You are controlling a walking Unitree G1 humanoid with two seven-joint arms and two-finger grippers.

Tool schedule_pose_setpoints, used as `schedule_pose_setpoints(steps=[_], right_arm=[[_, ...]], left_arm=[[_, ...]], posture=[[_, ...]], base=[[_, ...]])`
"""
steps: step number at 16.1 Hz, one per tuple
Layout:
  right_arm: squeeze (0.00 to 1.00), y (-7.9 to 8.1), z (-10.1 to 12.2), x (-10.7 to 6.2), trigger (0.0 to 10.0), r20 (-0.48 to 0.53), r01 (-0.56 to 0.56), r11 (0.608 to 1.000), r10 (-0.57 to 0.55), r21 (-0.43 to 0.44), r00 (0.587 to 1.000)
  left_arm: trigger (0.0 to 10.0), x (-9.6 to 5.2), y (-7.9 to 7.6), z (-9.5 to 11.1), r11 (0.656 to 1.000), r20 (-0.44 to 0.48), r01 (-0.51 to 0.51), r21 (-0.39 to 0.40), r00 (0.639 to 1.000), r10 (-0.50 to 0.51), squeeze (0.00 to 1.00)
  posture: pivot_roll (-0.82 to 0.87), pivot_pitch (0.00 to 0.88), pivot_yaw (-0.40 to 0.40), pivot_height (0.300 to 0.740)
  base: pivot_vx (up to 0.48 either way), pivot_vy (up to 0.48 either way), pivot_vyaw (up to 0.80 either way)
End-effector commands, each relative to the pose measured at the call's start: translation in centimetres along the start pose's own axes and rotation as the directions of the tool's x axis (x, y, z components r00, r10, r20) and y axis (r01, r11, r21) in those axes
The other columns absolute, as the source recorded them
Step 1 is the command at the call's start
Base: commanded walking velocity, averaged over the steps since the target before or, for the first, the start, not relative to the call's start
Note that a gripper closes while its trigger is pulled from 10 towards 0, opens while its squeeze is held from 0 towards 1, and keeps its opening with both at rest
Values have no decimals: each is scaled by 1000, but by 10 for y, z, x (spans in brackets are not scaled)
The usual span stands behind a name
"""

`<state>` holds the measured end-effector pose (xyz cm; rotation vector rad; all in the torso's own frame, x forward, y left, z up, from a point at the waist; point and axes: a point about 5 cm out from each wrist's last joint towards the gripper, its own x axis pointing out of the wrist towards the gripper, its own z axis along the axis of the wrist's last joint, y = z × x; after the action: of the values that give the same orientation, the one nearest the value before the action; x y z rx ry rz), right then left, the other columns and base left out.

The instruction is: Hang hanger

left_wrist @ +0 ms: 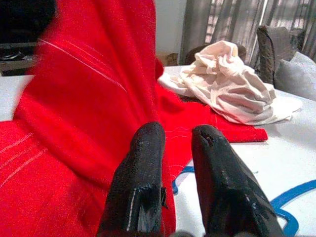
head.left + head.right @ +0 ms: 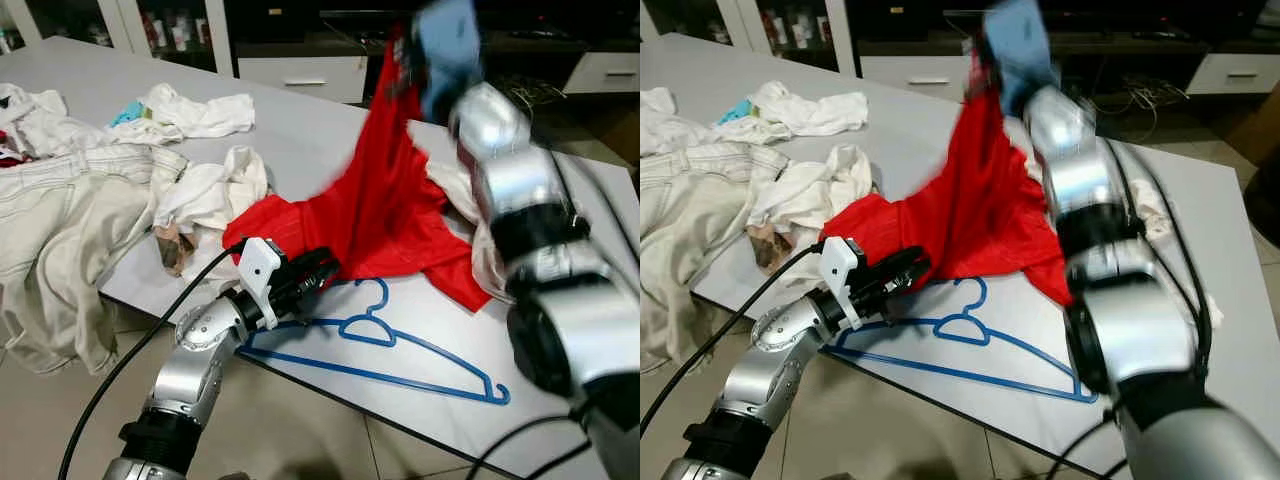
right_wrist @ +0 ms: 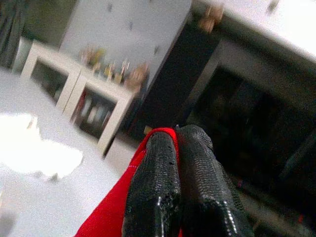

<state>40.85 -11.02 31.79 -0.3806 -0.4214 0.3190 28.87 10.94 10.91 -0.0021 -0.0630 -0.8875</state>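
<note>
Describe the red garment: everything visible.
The red garment is thin, soft-looking fabric with faint pale stripes. The right gripper, shut on its top edge, lifts one end high, so it hangs in a stretched drape. Its lower part stays bunched on the white table, overlapping the hook of the blue hanger and touching cream clothes. The left gripper, slightly open, is at its lower edge.

Right arm (image 2: 520,190) raised, left arm (image 2: 195,370) low

One blue hanger (image 2: 400,350) and one red garment (image 2: 370,215) on the table (image 2: 300,130) (plus several pale clothes (image 2: 90,200)).
</note>
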Motion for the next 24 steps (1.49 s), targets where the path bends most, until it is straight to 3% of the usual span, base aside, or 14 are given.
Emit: schedule_pose_setpoints(steps=[1, 4, 6, 7, 9, 12, 14, 20, 22, 24], right_arm=[[0, -10, 13, 3, 0, 55, 45, 999, -45, 4, 997], [0, -42, 23, 2, 0, 87, 197, 980, -197, 7, 976], [0, -69, 11, -9, 0, 48, 336, 942, -336, 9, 941], [0, -72, 9, -11, 0, 41, 353, 935, -353, 10, 935], [0, -109, -6, -34, 0, -9, 526, 850, -526, -3, 850], [0, -123, -14, -44, 0, -47, 567, 823, -568, -40, 821], [0, -117, -28, -46, 0, -106, 541, 839, -544, -57, 832], [0, -67, -94, -67, 0, -291, 433, 901, -423, -34, 858], [0, -62, -98, -70, 0, -300, 427, 904, -414, -25, 859], [0, -40, -91, -64, 0, -226, 352, 935, -335, 41, 915]], left_arm=[[10000, 1, -1, 1, 1000, -8, 8, 20, 1000, -8, 0], [10000, -1, -3, 0, 1000, -9, 2, 20, 1000, -2, 0], [10000, -2, -3, -1, 1000, -10, 0, 19, 1000, 1, 0], [10000, -2, -3, -1, 1000, -9, 0, 19, 1000, 0, 0], [10000, -1, -2, -1, 1000, -14, 5, 21, 1000, -5, 0], [10000, 2, -2, 0, 1000, -16, 19, 24, 1000, -19, 0], [10000, 4, -2, 1, 999, -14, 22, 24, 1000, -22, 0], [10000, 1, -3, 0, 1000, -13, 9, 26, 1000, -9, 0], [10000, 1, -3, 0, 1000, -14, 8, 25, 1000, -8, 0], [10000, 1, -3, 0, 999, -18, 19, 26, 1000, -18, 0]], posture=[[-18, 0, -28, 740], [-9, 0, -32, 740], [-11, 0, -30, 740], [-12, 0, -29, 740], [-29, 0, -17, 740], [-43, 0, -9, 740], [-44, 0, -9, 740], [-21, 0, -20, 740], [-21, 0, -20, 740], [-55, 0, 3, 740]], base=[[0, 0, 0], [0, 0, 0], [0, 0, 0], [0, 0, 0], [0, 0, 0], [0, 0, 0], [0, 0, 0], [0, 0, 0], [0, 0, 0], [0, 0, 0]])
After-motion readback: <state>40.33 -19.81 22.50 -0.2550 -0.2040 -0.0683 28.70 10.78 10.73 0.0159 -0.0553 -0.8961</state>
